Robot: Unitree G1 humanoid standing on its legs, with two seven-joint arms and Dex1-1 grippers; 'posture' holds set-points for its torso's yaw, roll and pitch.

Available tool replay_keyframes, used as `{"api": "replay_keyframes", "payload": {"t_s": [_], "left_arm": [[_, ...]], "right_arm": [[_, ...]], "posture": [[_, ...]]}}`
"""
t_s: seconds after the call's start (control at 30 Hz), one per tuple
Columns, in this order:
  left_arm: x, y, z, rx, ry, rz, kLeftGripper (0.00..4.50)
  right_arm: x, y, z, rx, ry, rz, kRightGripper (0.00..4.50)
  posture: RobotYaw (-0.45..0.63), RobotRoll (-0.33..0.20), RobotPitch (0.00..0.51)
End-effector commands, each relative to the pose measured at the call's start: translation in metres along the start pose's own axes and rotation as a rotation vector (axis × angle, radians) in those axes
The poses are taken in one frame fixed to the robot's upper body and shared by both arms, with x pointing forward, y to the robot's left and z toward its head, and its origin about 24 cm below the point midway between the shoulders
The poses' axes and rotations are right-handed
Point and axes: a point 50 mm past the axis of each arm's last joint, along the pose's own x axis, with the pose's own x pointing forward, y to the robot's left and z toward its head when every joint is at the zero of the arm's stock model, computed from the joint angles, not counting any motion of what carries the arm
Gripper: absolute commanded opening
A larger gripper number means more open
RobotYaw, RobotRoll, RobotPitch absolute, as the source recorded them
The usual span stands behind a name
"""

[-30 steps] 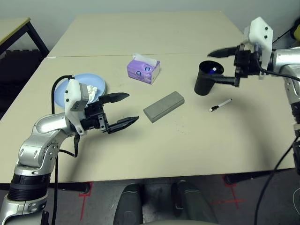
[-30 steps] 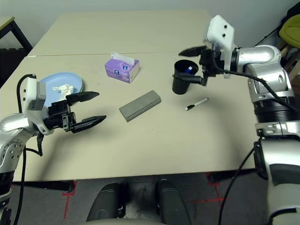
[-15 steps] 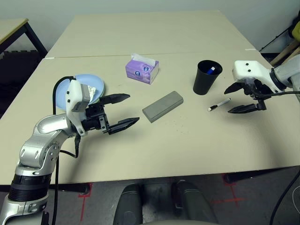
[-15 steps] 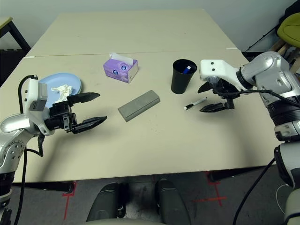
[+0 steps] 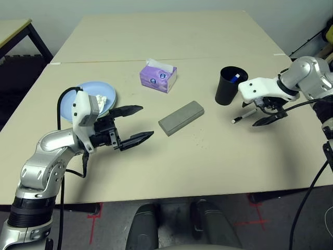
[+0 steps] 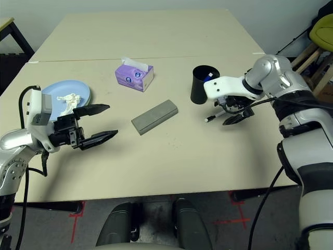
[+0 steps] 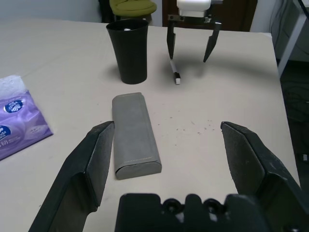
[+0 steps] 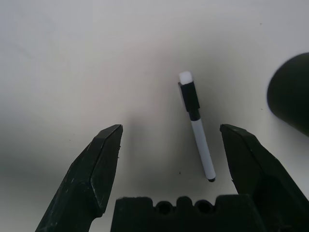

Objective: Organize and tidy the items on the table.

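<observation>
Right hand (image 8: 166,150), fingers apart and empty, hangs over the pen (image 8: 197,123) by the cup (image 5: 229,85). Next: lower, straddle, pinch. Left hand (image 5: 134,124) open, idle.

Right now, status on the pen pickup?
Both grippers open. Right gripper pointing down over pen, not touching. Cup close beside. Left gripper empty.

You're looking at silver, rounded forearm shells with ribbed black collars. Each wrist carries a white boxy housing. Black cables loop along both arms. The left pincer (image 5: 136,124) and right pincer (image 6: 232,115) each have two tapered, matte black fingers on a black base.
</observation>
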Motion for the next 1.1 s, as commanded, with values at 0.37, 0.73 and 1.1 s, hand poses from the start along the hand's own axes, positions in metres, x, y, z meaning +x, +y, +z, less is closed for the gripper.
{"api": "replay_keyframes", "payload": {"t_s": [0.37,0.73,1.1], "left_arm": [[-0.005,-0.007,0.001,-0.002,0.017,0.011,4.50],[-0.010,-0.007,0.002,-0.001,0.031,0.013,4.50],[-0.012,-0.008,0.003,-0.005,0.039,0.017,4.50]], "right_arm": [[0.018,-0.009,0.018,-0.162,0.074,0.076,4.45],[0.039,-0.008,0.022,-0.216,0.117,0.107,4.45],[0.049,-0.004,0.015,-0.236,0.162,0.094,4.09]], "posture": [[0.13,0.000,0.132],[0.15,0.000,0.138],[0.15,0.000,0.147]]}}
